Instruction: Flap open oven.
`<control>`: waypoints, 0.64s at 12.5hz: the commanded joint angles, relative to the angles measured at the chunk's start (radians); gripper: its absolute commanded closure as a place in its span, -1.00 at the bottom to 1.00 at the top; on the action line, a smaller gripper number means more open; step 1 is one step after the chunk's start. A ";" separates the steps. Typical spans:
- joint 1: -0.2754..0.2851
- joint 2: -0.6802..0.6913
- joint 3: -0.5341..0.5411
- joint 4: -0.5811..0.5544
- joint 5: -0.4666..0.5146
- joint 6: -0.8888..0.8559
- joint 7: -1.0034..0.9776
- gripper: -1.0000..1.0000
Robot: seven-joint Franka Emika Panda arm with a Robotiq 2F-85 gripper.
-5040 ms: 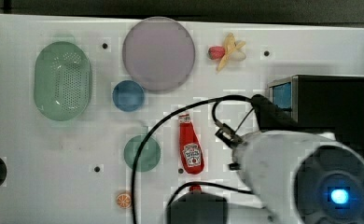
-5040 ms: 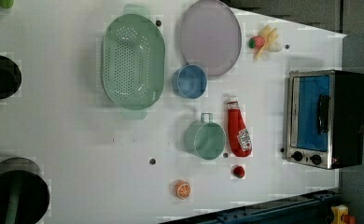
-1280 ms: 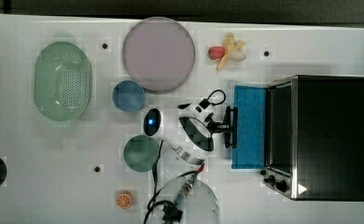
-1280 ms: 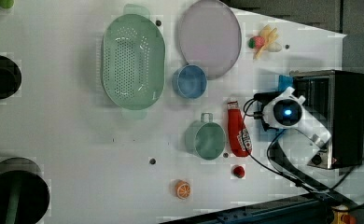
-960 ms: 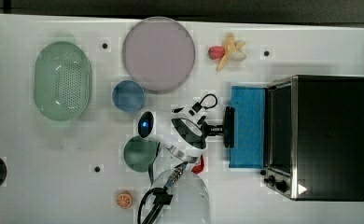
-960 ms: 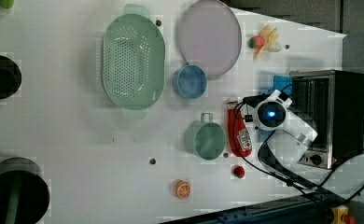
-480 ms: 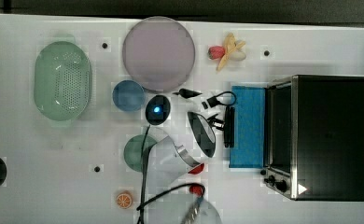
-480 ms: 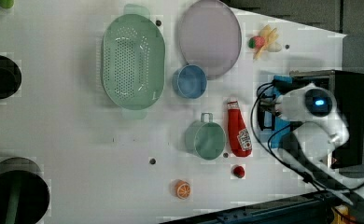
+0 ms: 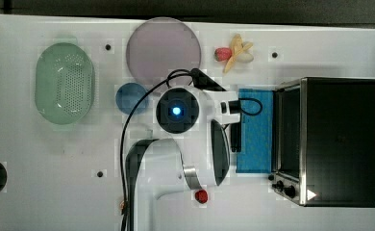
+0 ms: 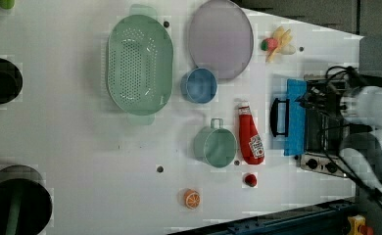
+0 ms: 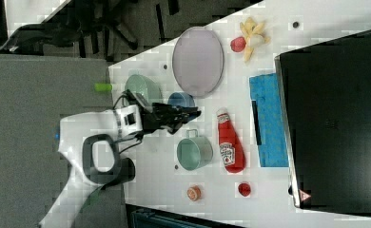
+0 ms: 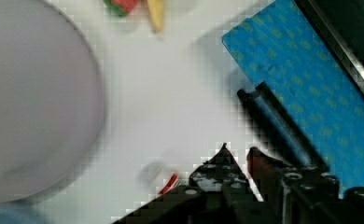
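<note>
The oven [image 9: 337, 139] stands at the top view's right, black on top, with knobs at its front corner. Its blue glass door [image 9: 255, 130] lies flapped down flat on the table, the black bar handle [image 9: 235, 139] along its outer edge. My gripper [image 9: 231, 108] hangs above the handle's end, apart from it. In the wrist view its fingertips [image 12: 224, 156] stand open by a narrow gap with nothing between them, and the handle [image 12: 273, 121] and door [image 12: 311, 79] lie below. The gripper [image 11: 197, 113] also shows raised in the right view.
A ketchup bottle [image 10: 250, 137], a green mug [image 10: 216, 146] and a blue bowl [image 10: 199, 84] lie near the door. Farther off are a purple plate [image 10: 221, 36], a green colander [image 10: 139, 63], a banana with a strawberry [image 9: 233, 53] and an orange slice [image 10: 191, 198].
The door was shut five seconds ago and now lies open. Over the last second the wrist has swung and lifted away from the handle; the door has stayed down.
</note>
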 commanded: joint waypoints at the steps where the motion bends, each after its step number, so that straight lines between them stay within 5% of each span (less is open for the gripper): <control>1: -0.003 -0.110 -0.013 0.018 0.162 -0.143 0.050 0.65; 8: -0.004 -0.285 -0.021 0.252 0.220 -0.600 0.051 0.65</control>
